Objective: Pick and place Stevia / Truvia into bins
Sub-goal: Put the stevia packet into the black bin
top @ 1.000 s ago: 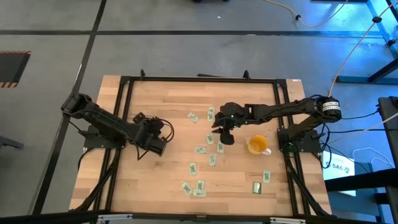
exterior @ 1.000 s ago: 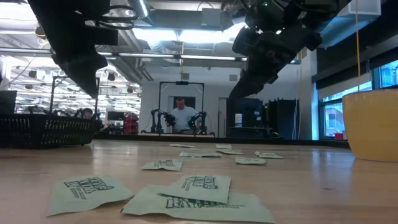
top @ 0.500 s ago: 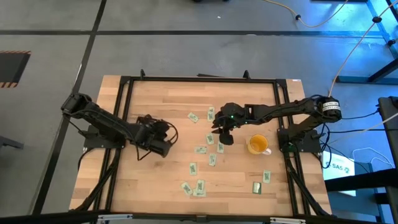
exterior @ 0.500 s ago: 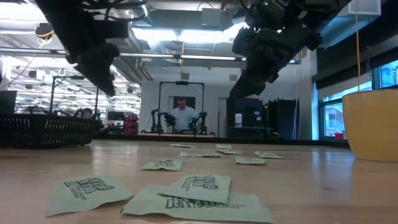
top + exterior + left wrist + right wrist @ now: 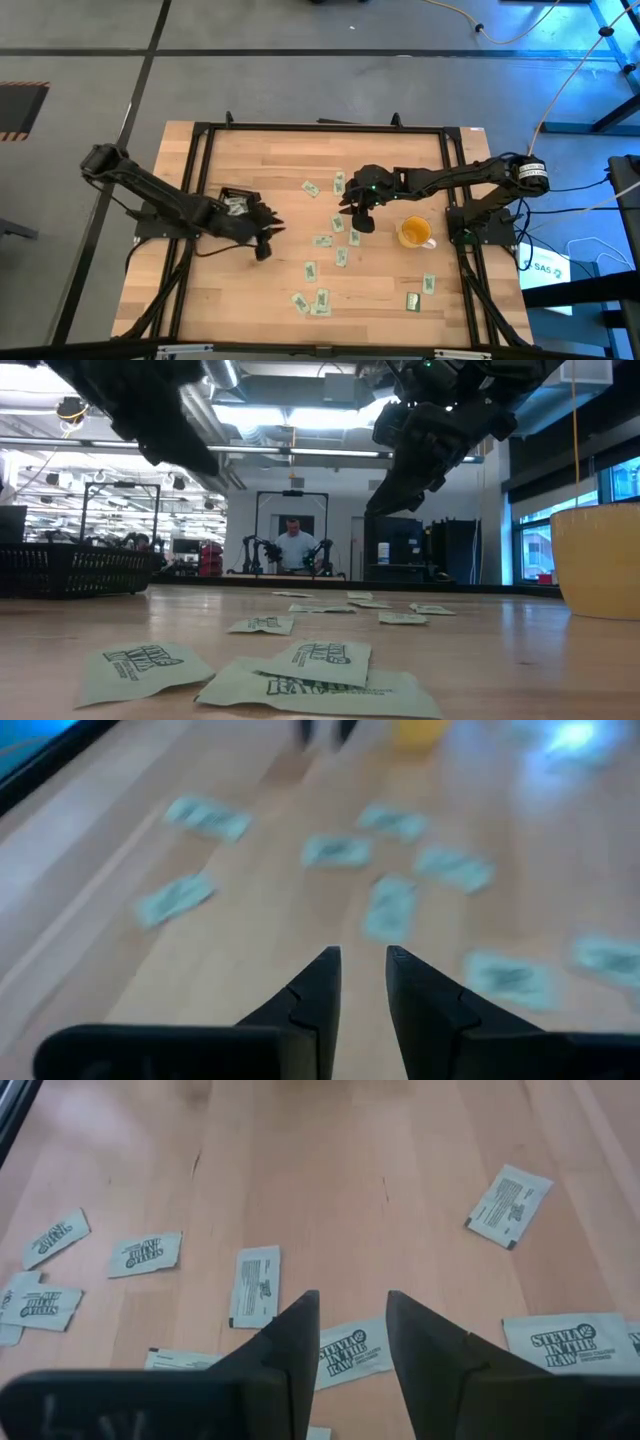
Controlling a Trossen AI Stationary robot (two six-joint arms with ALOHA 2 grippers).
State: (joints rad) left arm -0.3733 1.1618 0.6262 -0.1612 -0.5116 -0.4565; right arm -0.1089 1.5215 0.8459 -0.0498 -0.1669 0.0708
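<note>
Left tool [image 5: 263, 243], parted and apparently empty, hangs beside the bin [image 5: 236, 204], facing scattered Stevia sachets [image 5: 323, 241] on the bench [image 5: 260, 160]; right tool [image 5: 362, 220] hovers open over sachets, needing descent.

The small flat paper sachets, pale green and white with dark green print [image 5: 323, 241], lie scattered flat on the wooden desk [image 5: 290, 160], most of them in the middle and on the near side. Two or three overlap at the near edge [image 5: 318, 665], printed side up. One lies alone [image 5: 509, 1205], apart from the others. The shallow rectangular black tray with low walls [image 5: 237, 203] sits on the left side of the desk, well apart from the loose sachets, and a few sachets lie inside it.
</note>
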